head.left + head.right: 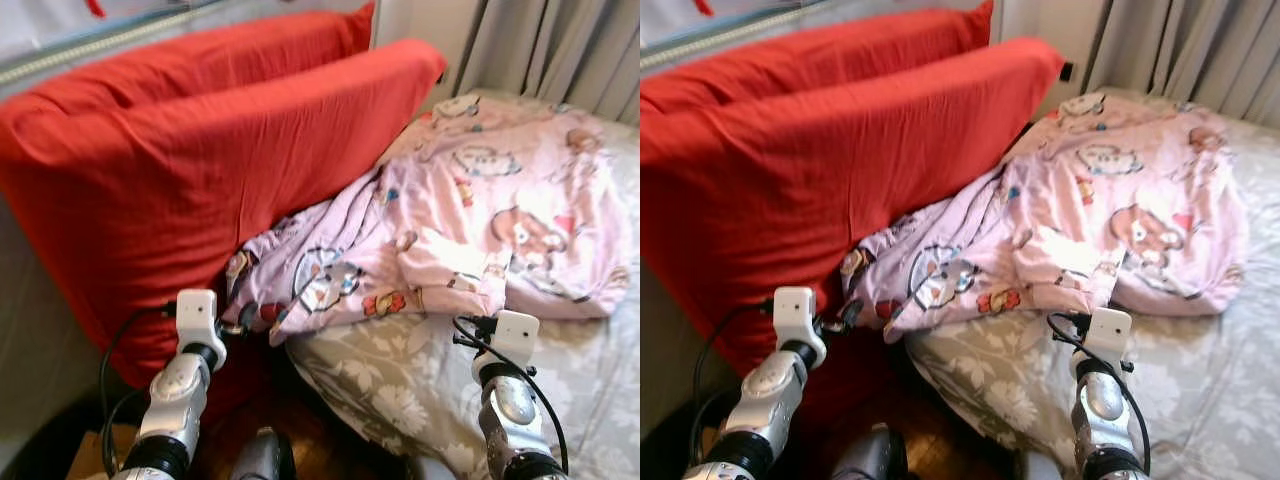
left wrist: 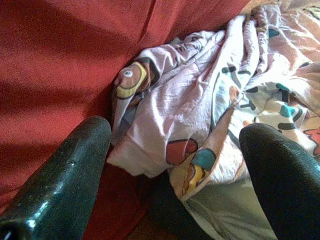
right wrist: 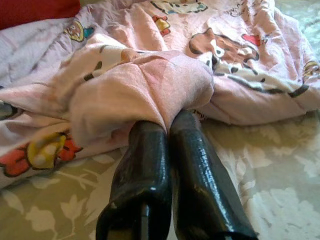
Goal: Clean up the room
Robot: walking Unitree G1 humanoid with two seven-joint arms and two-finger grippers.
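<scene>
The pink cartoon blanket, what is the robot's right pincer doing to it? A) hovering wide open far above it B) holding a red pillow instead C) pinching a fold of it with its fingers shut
C: in the right wrist view the right pincer has its two black fingers pressed together on a bunched fold of the pink blanket, which lies on the grey flowered sheet.

The blanket [image 1: 470, 220] lies on the bed [image 1: 420, 390], to the right of two pillows [image 1: 190, 190]. One pillow stands behind the other, and the blanket's left edge touches the front one. The left gripper [image 2: 175, 165] is before that edge, near the pillow, with a finger on each side of it. The right gripper [image 3: 167, 132] is on the bed, with its tips under the blanket's front fold. Curtains [image 1: 560, 50] hang behind the bed.
</scene>
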